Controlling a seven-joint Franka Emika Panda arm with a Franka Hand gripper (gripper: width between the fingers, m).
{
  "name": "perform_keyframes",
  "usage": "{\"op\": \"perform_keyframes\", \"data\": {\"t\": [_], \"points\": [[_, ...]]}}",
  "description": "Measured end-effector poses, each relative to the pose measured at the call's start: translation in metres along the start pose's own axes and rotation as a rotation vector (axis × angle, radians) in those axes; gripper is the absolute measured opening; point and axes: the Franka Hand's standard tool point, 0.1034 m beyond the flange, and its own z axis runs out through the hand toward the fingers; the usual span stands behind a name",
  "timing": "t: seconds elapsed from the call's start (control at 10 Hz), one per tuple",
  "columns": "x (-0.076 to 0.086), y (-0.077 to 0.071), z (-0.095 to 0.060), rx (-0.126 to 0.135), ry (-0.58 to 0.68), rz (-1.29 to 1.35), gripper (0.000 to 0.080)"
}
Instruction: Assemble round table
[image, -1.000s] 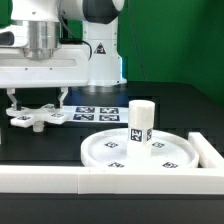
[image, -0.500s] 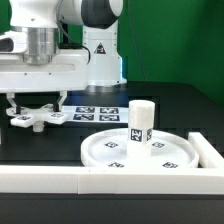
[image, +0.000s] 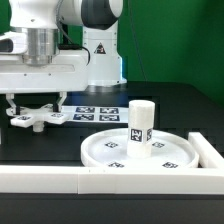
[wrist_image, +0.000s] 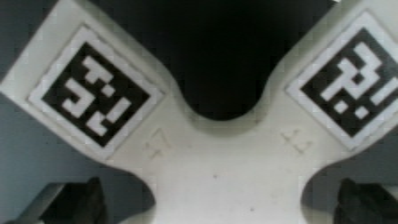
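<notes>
Standing on its short stem on the black surface (image: 175, 100), the cross-shaped piece (image: 35, 118) sits right under the pincer (image: 37, 105), which is spread wide on both sides of it, maybe not touching.

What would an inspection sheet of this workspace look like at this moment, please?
Surface: black table, bordered by a white wall along the near edge and the exterior view's right.
Job's things: round disc lies flat with the post standing upright on it; cross-shaped piece stands on its short stem, apart from them, towards the exterior view's left.
Clutter: marker board only.
Grippers: gripper is low over the cross-shaped piece and open, with a finger on each side; whether they touch it cannot be told.
Cables: a black one runs along the arm.
Surroundings: green backdrop; the arm's white base stands behind the marker board.
</notes>
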Motion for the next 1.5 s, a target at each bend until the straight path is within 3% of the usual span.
{"op": "perform_keyframes", "data": {"t": [0.4,0.5,0.6,0.9,1.1,1.2,1.3,1.5], "points": [[-0.002,-0.001,0.004,0.003,-0.009,-0.002,0.0649],[-0.002,-0.001,0.004,0.003,-0.009,-0.001,0.0496],[-0.002,-0.001,0.004,0.003,-0.009,-0.001,0.0438],[0.002,-0.005,0.001,0.012,-0.01,0.003,0.0438],[0.019,-0.027,-0.02,0.065,-0.025,0.074,0.0438],[0.036,-0.045,-0.039,0.079,-0.023,0.114,0.0438],[0.053,-0.061,-0.056,0.076,-0.01,0.142,0.0438],[0.085,-0.095,-0.093,0.109,-0.031,0.23,0.0439]]}}
